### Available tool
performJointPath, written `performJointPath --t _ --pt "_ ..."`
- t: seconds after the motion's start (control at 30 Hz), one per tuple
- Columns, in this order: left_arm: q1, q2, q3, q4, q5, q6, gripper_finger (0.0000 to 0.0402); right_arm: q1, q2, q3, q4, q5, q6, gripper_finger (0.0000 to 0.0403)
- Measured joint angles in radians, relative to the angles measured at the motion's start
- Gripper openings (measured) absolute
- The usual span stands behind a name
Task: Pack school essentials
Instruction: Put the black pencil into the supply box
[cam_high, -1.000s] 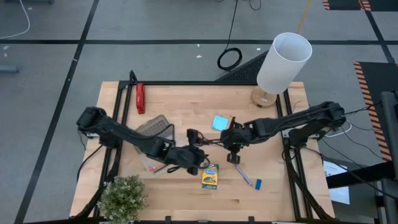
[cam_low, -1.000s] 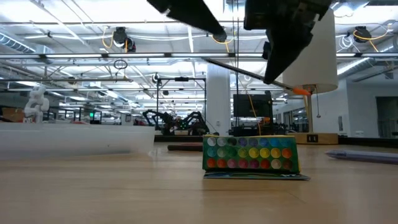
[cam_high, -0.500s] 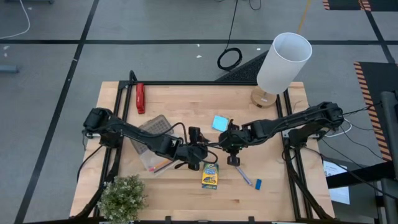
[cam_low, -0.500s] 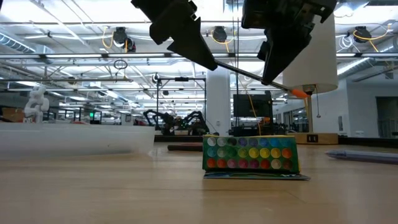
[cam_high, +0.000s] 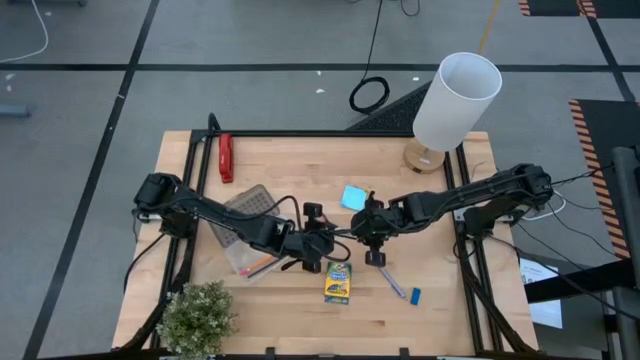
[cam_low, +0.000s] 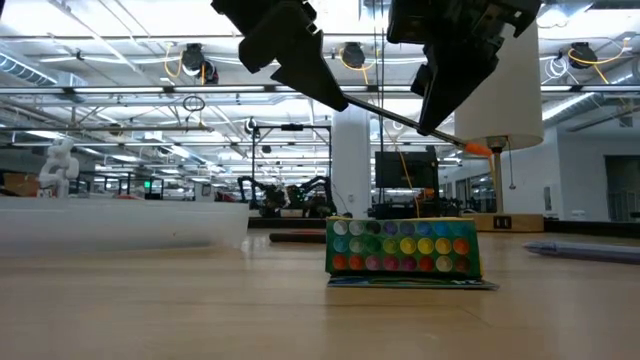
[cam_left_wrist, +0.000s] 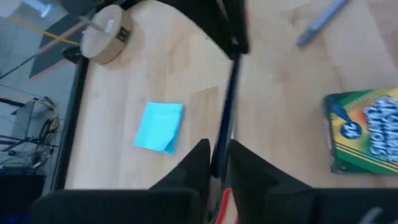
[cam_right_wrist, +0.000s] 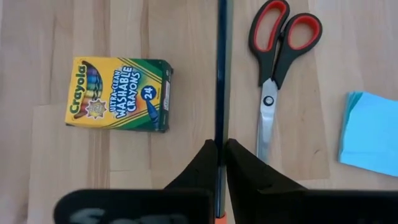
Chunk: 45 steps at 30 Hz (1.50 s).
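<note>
A dark pencil with an orange end hangs in the air over the table's middle, held between both grippers. My left gripper is shut on one end and my right gripper on the other. Below them on the wood lie the yellow-green crayon box, the red-handled scissors and the light-blue notepad. A blue pen and a tiny blue eraser lie toward the near right. My left gripper pinches the pencil's dark end, the one away from the orange tip, between its two fingers. It comes from the table's left, slanting down. The pencil is lifted clear of the table. My right gripper pinches the pencil near its orange end between its two fingers, coming from the table's right and slanting down. The orange tip sticks out behind the fingers. The pencil is tilted, its orange end lower.
A clear case with an orange pencil in it lies at the left under my left arm. A red bar tool lies far left, a white lamp stands far right, and a potted plant stands near left.
My left gripper has moved down a little to the pencil's free end, where its fingers now flank the shaft. My right gripper has kept the pencil nearly still in the air.
</note>
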Motion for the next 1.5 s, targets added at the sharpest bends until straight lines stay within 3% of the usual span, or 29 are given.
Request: performJointPath --t 0.2,0.4,0.63,0.83,1.03,1.2,1.37,1.5 --pt "0.001 0.0 -0.001 -0.006 0.064 0.009 0.0017 0.001 -0.001 0.0 0.001 0.007 -0.012 0.0036" --pt "0.002 -0.005 -0.001 -0.053 0.068 -0.015 0.0031 0.009 -0.041 -0.001 0.01 0.056 -0.016 0.0146" --pt "0.002 -0.082 -0.002 -0.219 0.063 -0.137 0.0015 0.094 -0.183 -0.007 -0.001 0.259 -0.05 0.0254" --pt "-0.033 -0.213 -0.023 -0.306 -0.019 -0.251 0.0022 0.192 -0.329 -0.091 0.093 0.394 -0.152 0.0271" --pt "-0.097 -0.392 -0.14 -0.291 -0.131 -0.326 0.0015 0.209 -0.444 -0.224 0.311 0.394 -0.263 0.0256" --pt "-0.145 -0.549 -0.284 -0.14 -0.217 -0.335 0.0024 0.194 -0.492 -0.346 0.583 0.393 -0.402 0.0248" --pt "-0.153 -0.662 -0.468 0.234 -0.196 -0.183 0.0018 0.163 -0.484 -0.471 0.967 0.39 -0.542 0.0241" --pt "-0.139 -0.683 -0.588 0.536 -0.134 -0.075 0.0017 0.121 -0.462 -0.539 1.202 0.285 -0.564 0.0232"
